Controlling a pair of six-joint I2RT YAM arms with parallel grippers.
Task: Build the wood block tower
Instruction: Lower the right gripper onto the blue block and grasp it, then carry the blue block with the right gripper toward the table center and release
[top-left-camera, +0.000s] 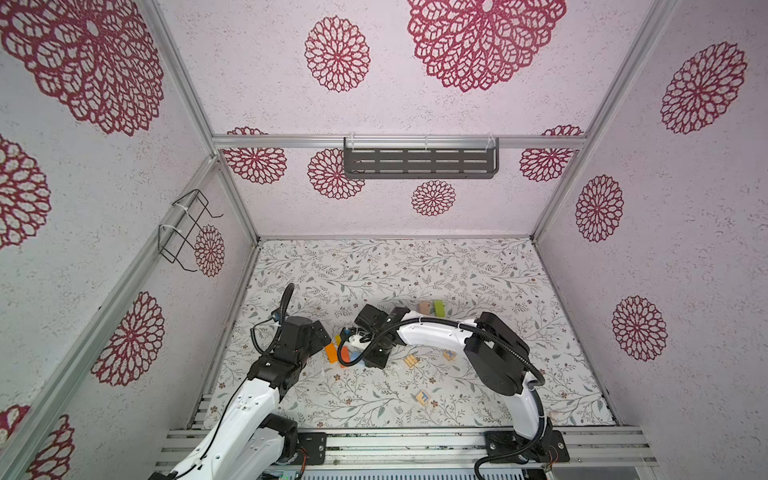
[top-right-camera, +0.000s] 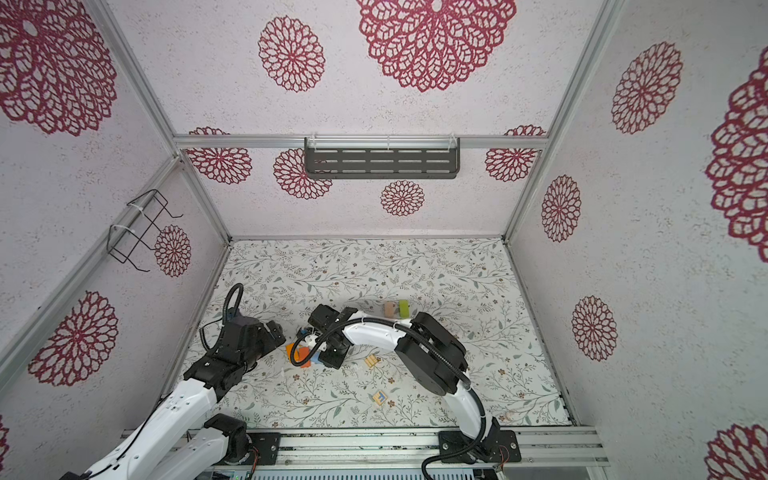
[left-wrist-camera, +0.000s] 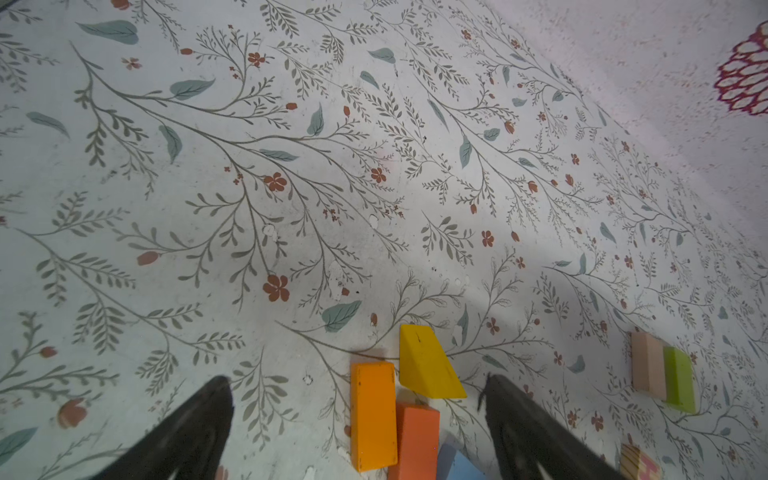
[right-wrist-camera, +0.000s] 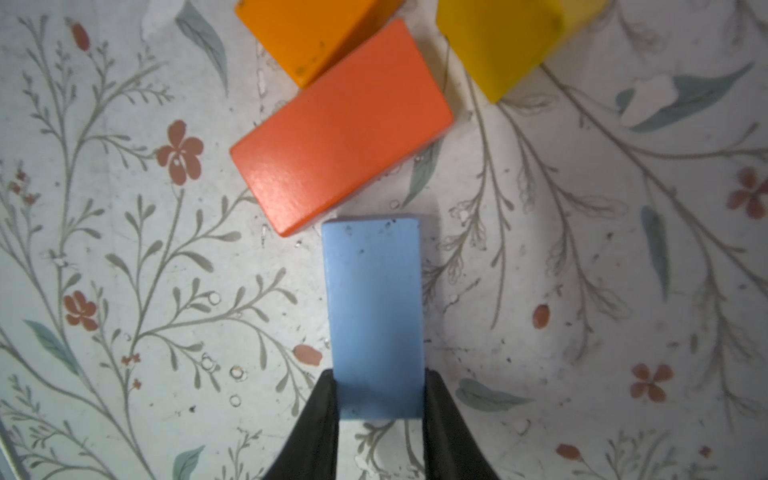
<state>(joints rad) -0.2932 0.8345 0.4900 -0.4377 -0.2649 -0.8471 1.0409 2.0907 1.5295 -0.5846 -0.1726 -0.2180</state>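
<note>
In the right wrist view my right gripper (right-wrist-camera: 380, 395) is shut on one end of a blue bar (right-wrist-camera: 376, 307) that lies flat on the mat. Just beyond it lie a red-orange bar (right-wrist-camera: 340, 129), an orange bar (right-wrist-camera: 311, 29) and a yellow wedge (right-wrist-camera: 507, 37). My left gripper (left-wrist-camera: 356, 386) hangs open above this same cluster, with the orange bar (left-wrist-camera: 372, 415) between its fingers and untouched. A tan bar (top-left-camera: 424, 307) and a lime bar (top-left-camera: 439, 307) lie side by side, touching, farther back, their tops bare.
Natural letter cubes lie loose on the floral mat: one pair (top-left-camera: 411, 361) and one cube (top-left-camera: 449, 355) under the right arm, another (top-left-camera: 423, 398) near the front. Patterned walls enclose the mat on three sides. A metal rail (top-left-camera: 395, 444) runs along the front.
</note>
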